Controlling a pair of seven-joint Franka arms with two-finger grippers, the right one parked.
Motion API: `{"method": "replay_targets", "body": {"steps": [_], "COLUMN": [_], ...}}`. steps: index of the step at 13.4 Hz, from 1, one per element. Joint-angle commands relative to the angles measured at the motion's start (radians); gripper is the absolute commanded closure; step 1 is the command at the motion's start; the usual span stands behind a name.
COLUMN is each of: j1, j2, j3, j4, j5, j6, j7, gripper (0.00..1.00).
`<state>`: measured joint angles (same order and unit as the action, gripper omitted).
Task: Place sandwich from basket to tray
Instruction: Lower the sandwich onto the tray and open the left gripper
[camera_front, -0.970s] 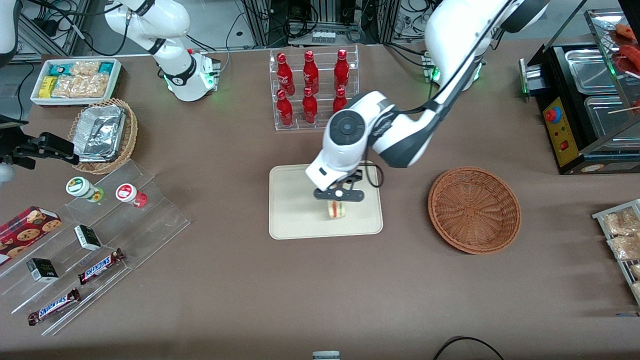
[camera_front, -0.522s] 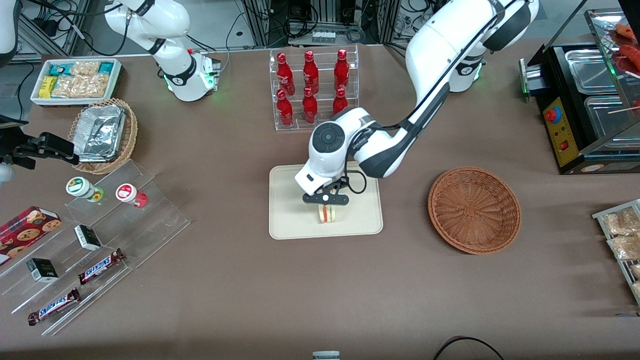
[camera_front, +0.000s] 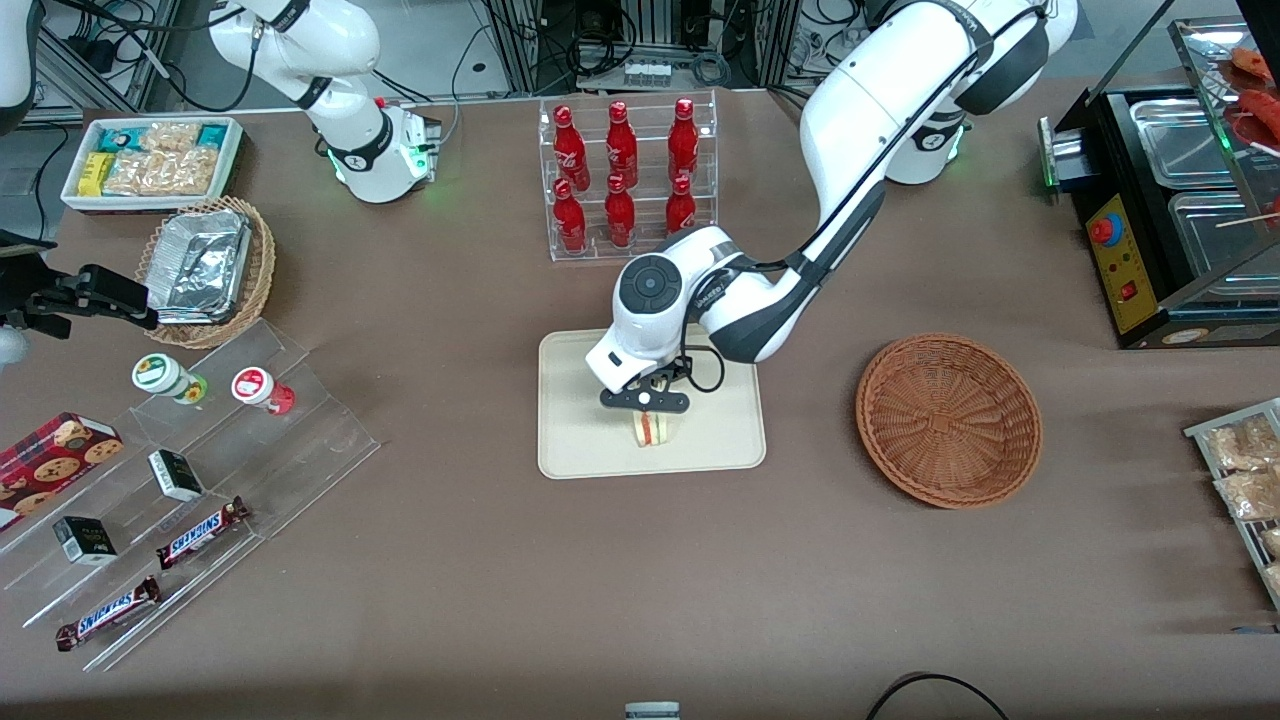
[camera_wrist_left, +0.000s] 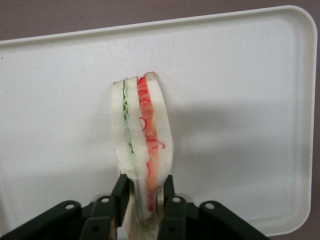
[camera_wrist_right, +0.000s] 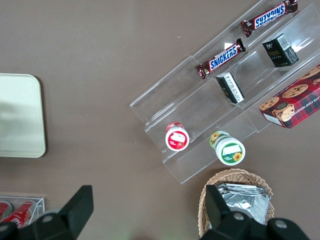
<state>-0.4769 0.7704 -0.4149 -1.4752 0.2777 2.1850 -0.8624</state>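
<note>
**Sandwich held on edge over tray**

Gripper (camera_front: 645, 402) is pinching the sandwich (camera_front: 651, 428) over the tray (camera_front: 580, 440), near its middle. Wrist view is showing what the front view hides: black fingers (camera_wrist_left: 121, 192) pressing both bread faces, green and red filling edge-on, sandwich (camera_wrist_left: 142, 150) standing upright; contact with the tray (camera_wrist_left: 240, 100) is unclear. Compared with a second ago, the arm is sitting lower and slightly toward the parked arm's end. Basket (camera_front: 948, 420), round reddish wicker, is lying empty toward the working arm's end. Tray is smooth, cream, round-cornered.
</note>
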Motion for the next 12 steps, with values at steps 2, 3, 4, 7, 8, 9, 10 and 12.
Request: {"method": "replay_targets", "body": {"steps": [2, 3, 4, 7, 8, 9, 10, 12], "j1": [-0.005, 0.000, -0.002, 0.012, 0.032, 0.059, 0.079, 0.121], "j2": [-0.006, -0.026, -0.040, -0.141, -0.179, -0.213, -0.250, -0.330], "j3": [0.008, 0.008, 0.010, 0.056, 0.057, 0.056, 0.056, 0.058], "j4": [0.030, 0.032, 0.036, 0.033, 0.030, 0.032, 0.032, 0.032], "j5": [0.028, 0.028, 0.031, 0.009, 0.006, -0.011, -0.034, -0.058], "j6": [-0.017, -0.039, -0.075, -0.155, -0.198, -0.243, -0.278, -0.358], "j7": [-0.021, -0.021, -0.021, -0.023, -0.020, -0.017, -0.012, -0.009], "gripper": [0.00, 0.00, 0.00, 0.00, 0.00, 0.00, 0.00, 0.00]}}
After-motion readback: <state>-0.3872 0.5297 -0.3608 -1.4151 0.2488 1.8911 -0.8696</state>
